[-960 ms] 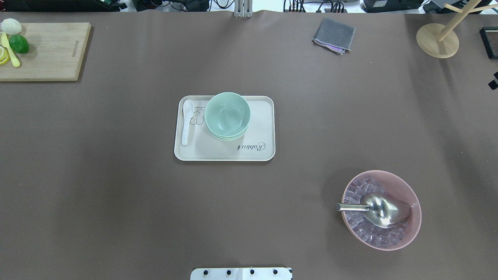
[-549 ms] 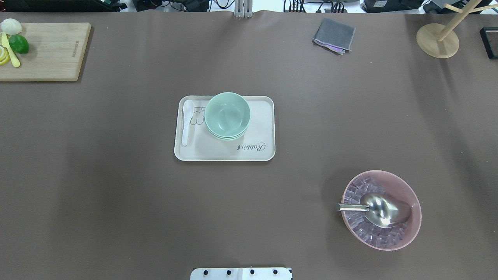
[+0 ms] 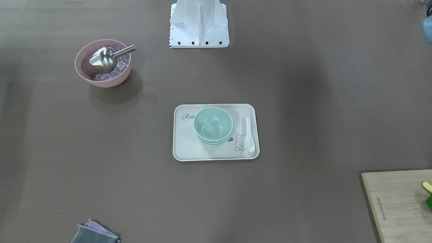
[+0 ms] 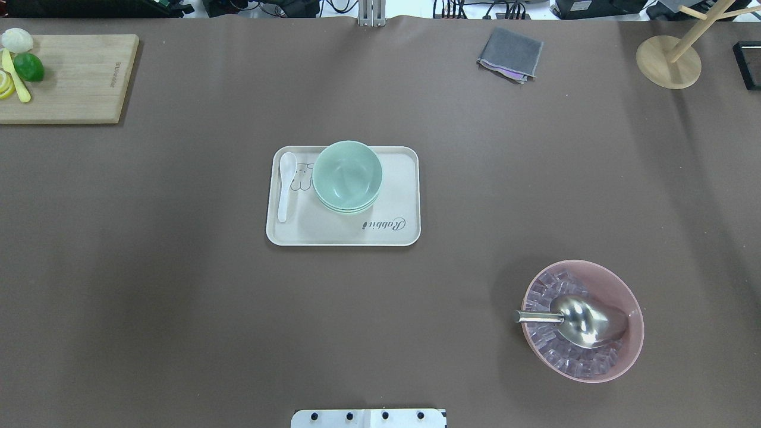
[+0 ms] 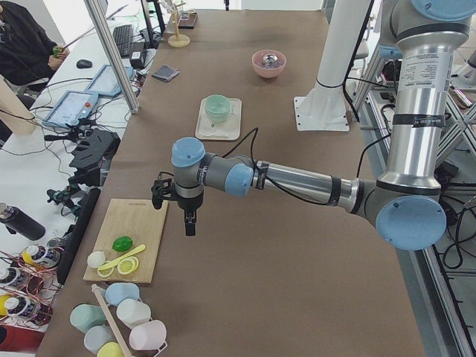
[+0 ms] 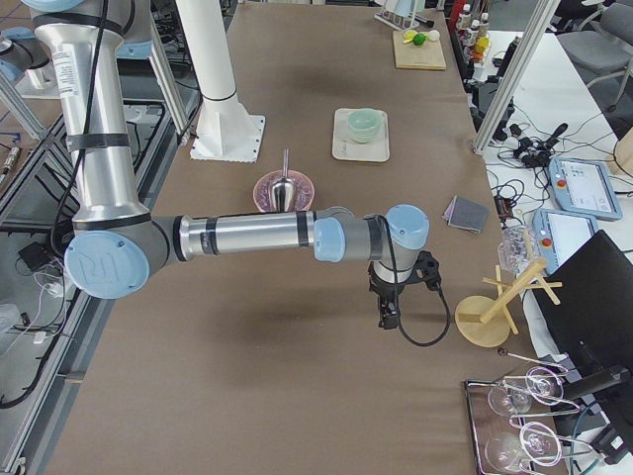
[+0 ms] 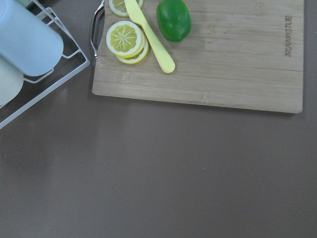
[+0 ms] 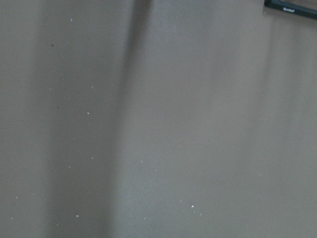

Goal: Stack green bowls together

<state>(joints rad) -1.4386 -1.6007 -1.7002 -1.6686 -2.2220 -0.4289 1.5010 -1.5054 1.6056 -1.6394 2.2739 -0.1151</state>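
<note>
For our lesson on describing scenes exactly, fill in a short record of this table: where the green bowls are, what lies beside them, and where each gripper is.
green bowls: nested in one pile on the tray
white spoon: on the tray, beside the pile
pink bowl: off the tray, metal scoop inside
left gripper: by the cutting board, far from the bowls; open or shut unclear
right gripper: far from the bowls; open or shut unclear

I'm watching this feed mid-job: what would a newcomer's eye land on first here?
The green bowls, nested in one stack on the cream tray at the table's centre beside a white spoon. Next, the pink bowl of ice cubes with a metal scoop, nearer the robot on its right. The left arm and right arm reach over opposite table ends, far from the tray.
</note>
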